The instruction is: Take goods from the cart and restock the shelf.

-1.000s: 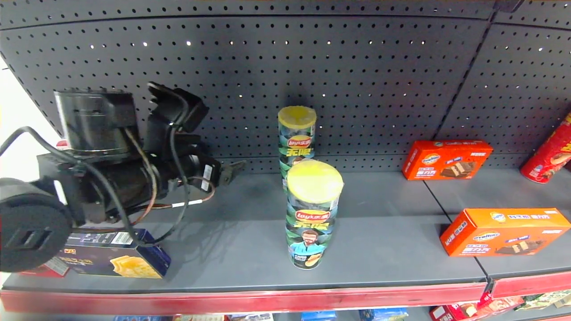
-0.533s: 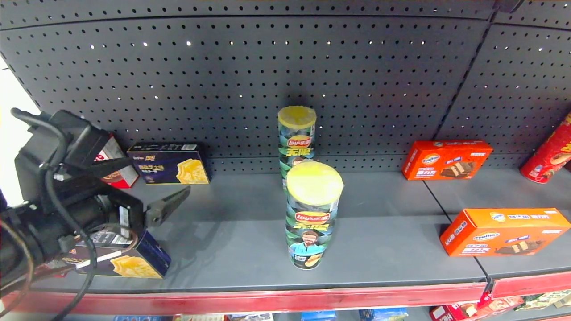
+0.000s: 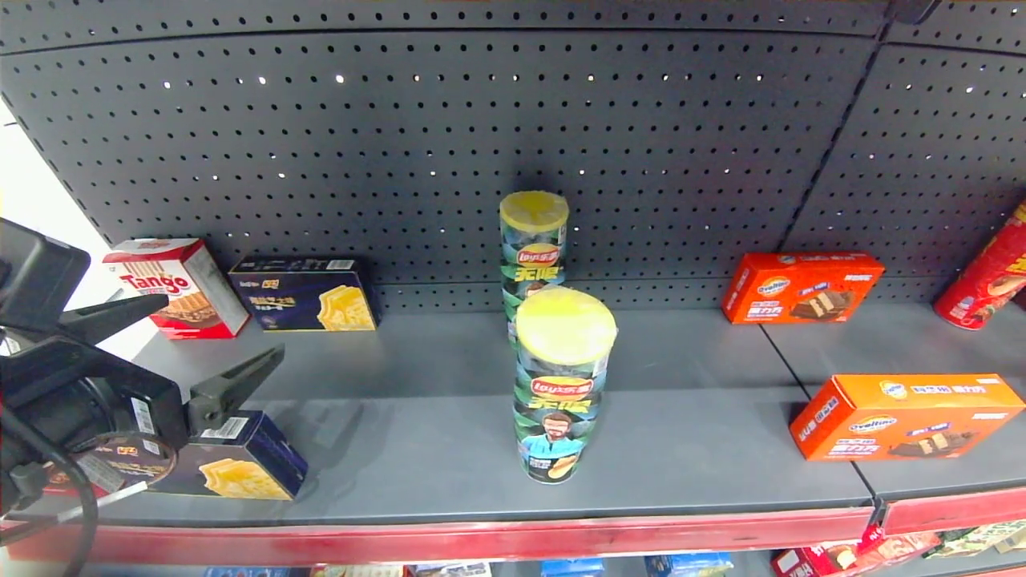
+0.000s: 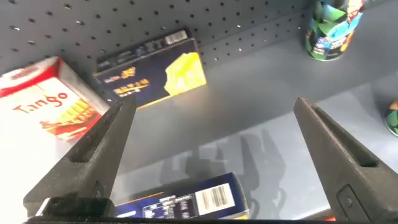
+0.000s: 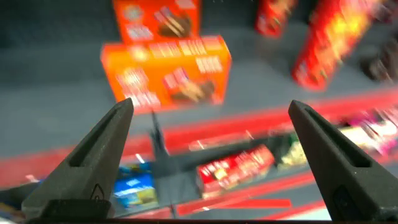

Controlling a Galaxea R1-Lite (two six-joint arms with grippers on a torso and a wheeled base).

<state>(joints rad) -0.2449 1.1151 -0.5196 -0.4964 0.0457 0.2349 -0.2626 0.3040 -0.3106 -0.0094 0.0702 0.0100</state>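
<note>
My left gripper (image 3: 223,325) hangs open and empty at the left end of the grey shelf (image 3: 417,433), just above a dark blue biscuit box (image 3: 232,469) lying near the front edge. In the left wrist view the left gripper (image 4: 214,106) has its fingers spread wide over that box (image 4: 186,202). Behind stand a second dark blue box (image 3: 309,292) (image 4: 152,71) and a red and white Tango box (image 3: 172,284) (image 4: 43,102). My right gripper (image 5: 211,106) is open and empty, in front of an orange box (image 5: 165,71) on the shelf.
Two yellow-lidded chip cans (image 3: 533,248) (image 3: 561,377) stand one behind the other mid-shelf. Orange boxes (image 3: 801,284) (image 3: 906,417) and a leaning red can (image 3: 990,276) fill the right. The red shelf lip (image 3: 481,541) runs along the front, with goods (image 5: 233,171) below.
My left arm has drawn back to the left and toward the shelf's front, uncovering the Tango box and the rear blue box. Nothing on the shelf has moved.
</note>
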